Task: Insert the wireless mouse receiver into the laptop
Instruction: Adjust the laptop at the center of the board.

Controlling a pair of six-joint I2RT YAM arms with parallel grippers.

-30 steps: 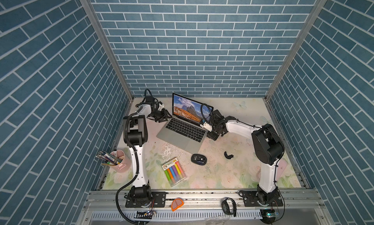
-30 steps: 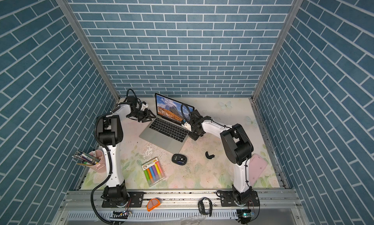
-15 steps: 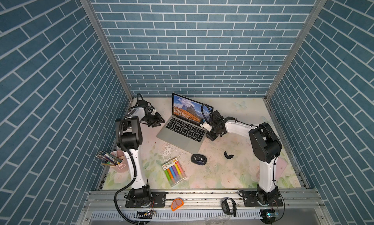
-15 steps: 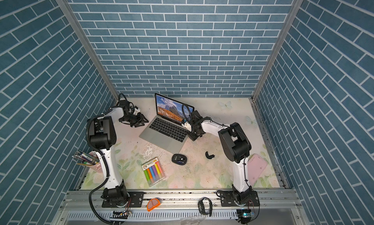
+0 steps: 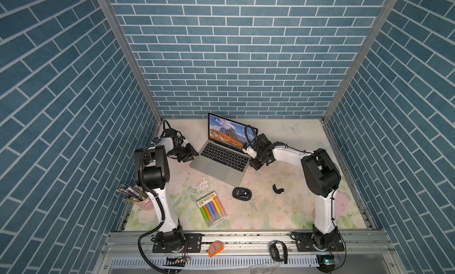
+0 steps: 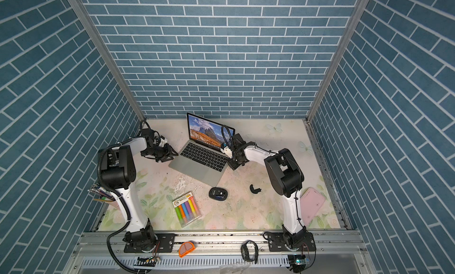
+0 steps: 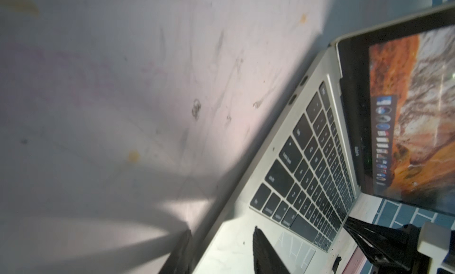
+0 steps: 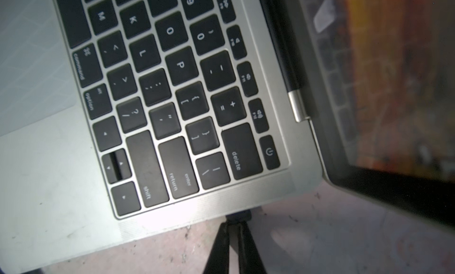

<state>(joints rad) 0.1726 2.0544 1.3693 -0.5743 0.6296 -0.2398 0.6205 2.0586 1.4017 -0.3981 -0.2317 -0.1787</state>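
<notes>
Laptop [image 5: 222, 165]: open, far middle of the table [image 5: 290, 137], lying at a slant with the screen on the far side. Its right edge faces the right arm, so a plug can come in level with the table.
Wireless mouse receiver [image 8: 240, 214]: tiny dark stub touching the laptop's right edge, toward the far-right corner beside the return key. How deep it sits cannot be told.
Right gripper [image 8: 234, 226]: fingers pressed together on the receiver's outer end and aimed straight at the edge, which looks right for a square push.
Left gripper [image 7: 221, 230]: fingers spread, 1 over the palm rest and 1 on the table beside the laptop's left edge. Contact cannot be told.
Likely reason: a brace on the left, so a push from the right does not slide the laptop.
Step, as judged: seating the receiver, with a short inward push left.
Risk: a tilted stub could jam at the port.
Mouse [image 5: 242, 193] and cover piece [image 5: 277, 188]: near side, well apart from the work.
</notes>
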